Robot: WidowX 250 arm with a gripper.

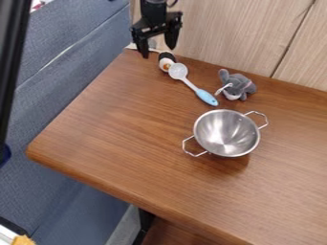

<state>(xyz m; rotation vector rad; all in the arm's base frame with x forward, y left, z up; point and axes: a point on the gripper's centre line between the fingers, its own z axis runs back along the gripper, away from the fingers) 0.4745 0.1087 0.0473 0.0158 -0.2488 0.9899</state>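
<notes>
gripper hangs open over the small black-and-white object near the top of the frame

the black gripper hangs from the top edge of the frame, left of center, at the far corner of the wooden table. its two fingers stand well spread, one to the left and one to the right. the small black-and-white object, with an orange spot on it, lies just below and beside the right-hand finger; whether they touch, i cannot tell.

the spoon lies at a slant below that object, its pale bowl end at the upper left, close against the object, and its blue handle end pointing to the lower right. the gray plush toy sits to the right of the spoon, in the upper right part of the frame, near the wood-grain panel. the shiny metal colander stands upright right of center, below the plush toy, with one wire handle toward the upper right and the other toward the lower left. blue-gray upholstery runs down the left side of the frame.
</notes>
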